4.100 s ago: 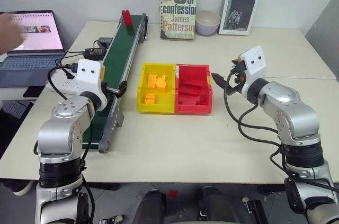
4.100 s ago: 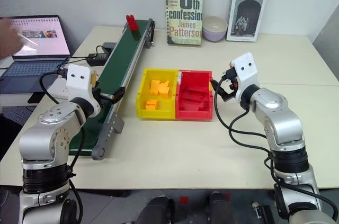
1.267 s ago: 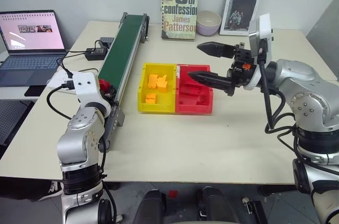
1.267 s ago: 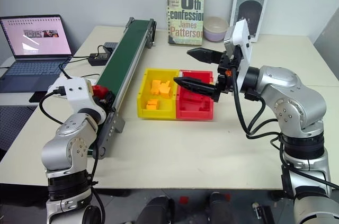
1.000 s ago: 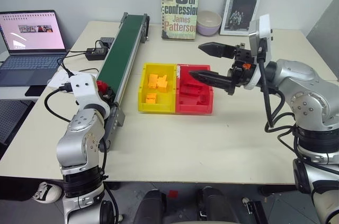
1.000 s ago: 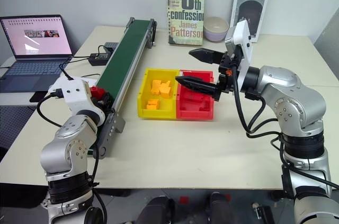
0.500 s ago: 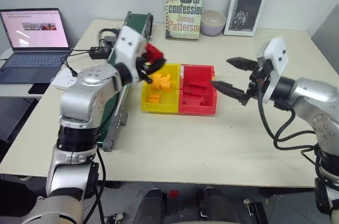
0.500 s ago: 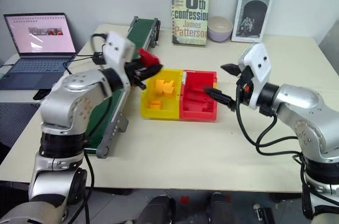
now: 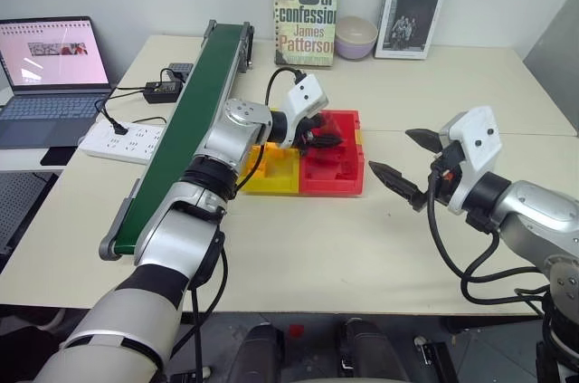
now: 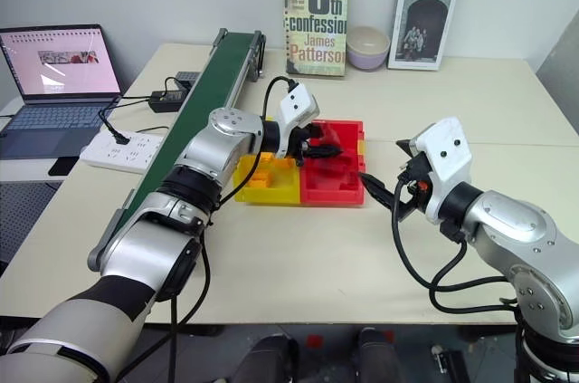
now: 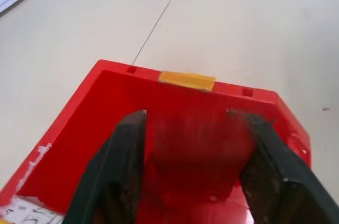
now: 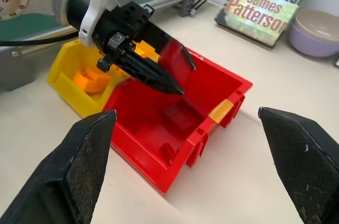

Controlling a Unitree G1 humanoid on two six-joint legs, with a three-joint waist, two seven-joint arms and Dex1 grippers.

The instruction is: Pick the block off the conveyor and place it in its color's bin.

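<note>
My left gripper reaches over the open top of the red bin, fingers apart. In the left wrist view a blurred red shape, the block, sits between the spread fingers above the bin's floor. The right wrist view shows it as a dark red smear by the left gripper's fingers. The long green conveyor runs along the left, its belt bare. My right gripper hovers open to the right of the bin, holding nothing.
A yellow bin with orange blocks is joined to the red bin's left side. Other red pieces lie in the red bin. Two books and a bowl stand at the back. A laptop and power strip sit at the left.
My left arm swung right from the conveyor's edge to over the red bin, carrying the block, and its fingers have parted. My right gripper drew back to the right.
</note>
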